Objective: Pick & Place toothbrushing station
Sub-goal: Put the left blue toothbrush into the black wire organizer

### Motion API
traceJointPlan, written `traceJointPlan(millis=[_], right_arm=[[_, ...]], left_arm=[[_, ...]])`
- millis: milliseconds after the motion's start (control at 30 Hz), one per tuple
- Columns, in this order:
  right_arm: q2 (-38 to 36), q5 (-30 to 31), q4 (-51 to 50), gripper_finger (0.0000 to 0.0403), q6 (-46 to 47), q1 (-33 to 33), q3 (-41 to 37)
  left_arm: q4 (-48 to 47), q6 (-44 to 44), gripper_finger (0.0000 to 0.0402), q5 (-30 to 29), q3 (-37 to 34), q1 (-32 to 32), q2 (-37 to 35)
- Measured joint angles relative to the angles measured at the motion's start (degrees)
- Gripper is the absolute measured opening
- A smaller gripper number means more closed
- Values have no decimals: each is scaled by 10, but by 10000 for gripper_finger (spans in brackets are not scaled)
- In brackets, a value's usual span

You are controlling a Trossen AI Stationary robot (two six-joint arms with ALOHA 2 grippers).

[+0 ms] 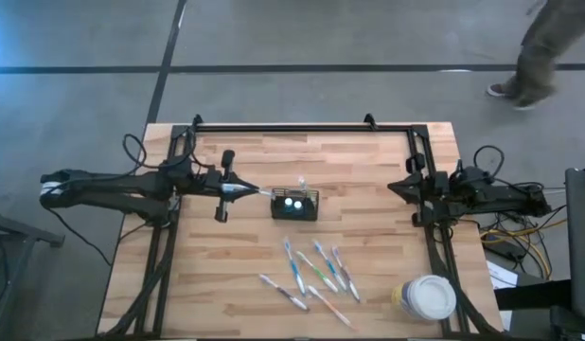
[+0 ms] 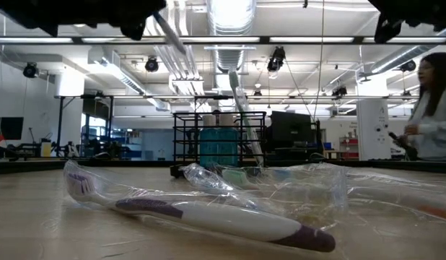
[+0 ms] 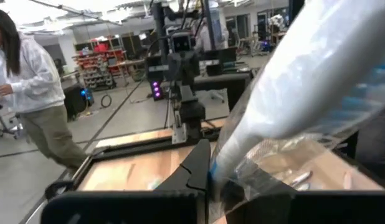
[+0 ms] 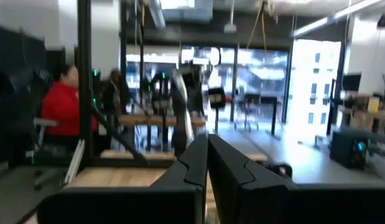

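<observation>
Evidently we are judging the wire-mesh caddy (image 1: pixel 294 205) light, rigid, best taken by its rim, while the left gripper (image 1: pixel 243 191) fingers (image 3: pixel 199 168) are pinching a wrapped toothbrush (image 3: pixel 317 68) and the right gripper (image 1: pixel 398 188) fingers (image 4: pixel 194 165) are sitting shut, empty.

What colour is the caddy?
Black wire mesh caddy; clearest in the high view.

A wooden table (image 1: pixel 368 170) carries a black wire-mesh caddy (image 1: pixel 294 206) near its middle. Several plastic-wrapped toothbrushes (image 1: pixel 316 273) lie scattered on the wood on the near side of the caddy. A round white-lidded tub (image 1: pixel 425 297) sits at the table's near right corner.
</observation>
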Motion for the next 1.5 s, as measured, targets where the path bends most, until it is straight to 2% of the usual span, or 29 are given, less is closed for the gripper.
traceJointPlan(millis=[100,400,633,867,1167,1367,1500], right_arm=[[-30,0,40,8,0,0,-41],[-75,1,59,8,-3,0,-104],[-75,0,58,8,17,0,-122],[-71,1,57,8,24,0,-123],[-71,2,58,8,19,0,-123],[-71,2,59,8,19,0,-123],[-71,29,59,8,14,0,-123]], left_arm=[[22,-2,17,-2,-24,8,-3],[22,-9,18,-11,-54,37,-18],[-4,0,18,-9,-80,61,-44],[-1,-11,18,37,-126,61,-89],[82,-34,18,40,-224,61,-178],[89,-44,18,45,-240,61,-216],[123,-72,18,46,-234,61,-207]])
